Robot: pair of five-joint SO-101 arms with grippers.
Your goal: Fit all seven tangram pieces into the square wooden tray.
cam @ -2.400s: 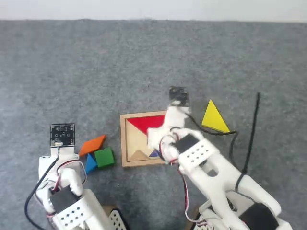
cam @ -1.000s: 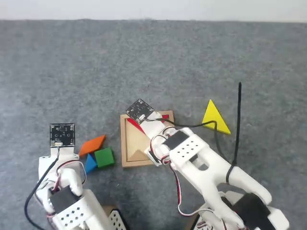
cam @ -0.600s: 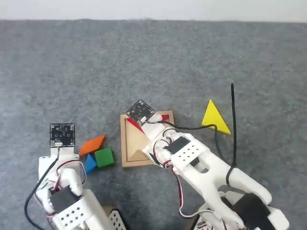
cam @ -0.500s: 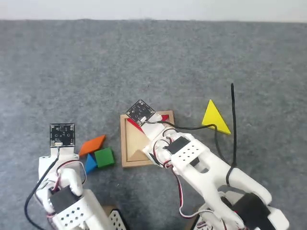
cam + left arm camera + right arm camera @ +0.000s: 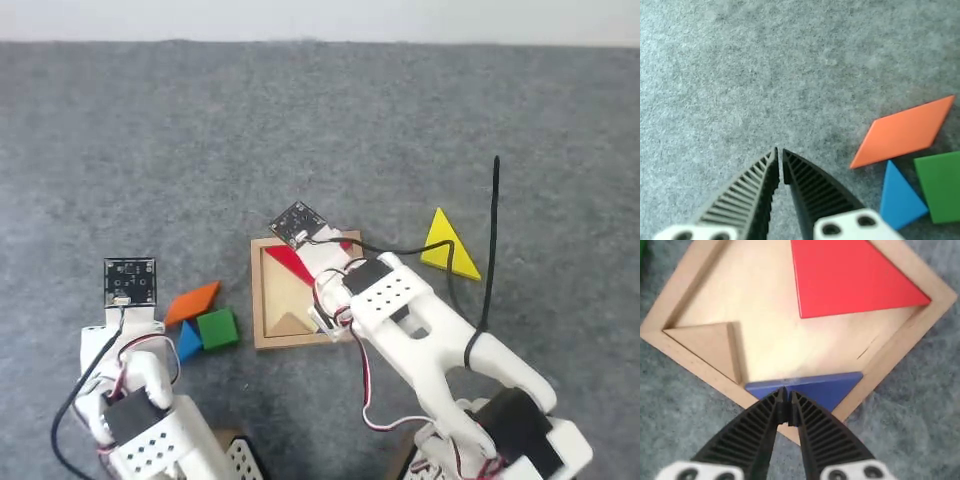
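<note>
The square wooden tray (image 5: 755, 310) holds a red triangle (image 5: 850, 275), a plain wooden triangle (image 5: 710, 347) in one corner and a dark blue triangle (image 5: 812, 387) along the rim beside it. My right gripper (image 5: 786, 399) is shut, its tips resting on the dark blue triangle's edge. In the high view the right arm covers about the right half of the tray (image 5: 258, 300). A yellow triangle (image 5: 445, 245) lies on the carpet to the tray's right. My left gripper (image 5: 779, 156) is shut over bare carpet, near the orange parallelogram (image 5: 905, 131), light blue triangle (image 5: 900, 195) and green square (image 5: 940, 185).
Grey carpet covers the whole table. The orange parallelogram (image 5: 192, 302), green square (image 5: 217, 328) and light blue triangle (image 5: 188, 342) cluster left of the tray. A black cable (image 5: 492, 250) runs from the right arm past the yellow triangle.
The right arm swung its wrist left from the tray's right edge to over the tray, then shifted slightly back. The left arm and loose pieces stayed put.
</note>
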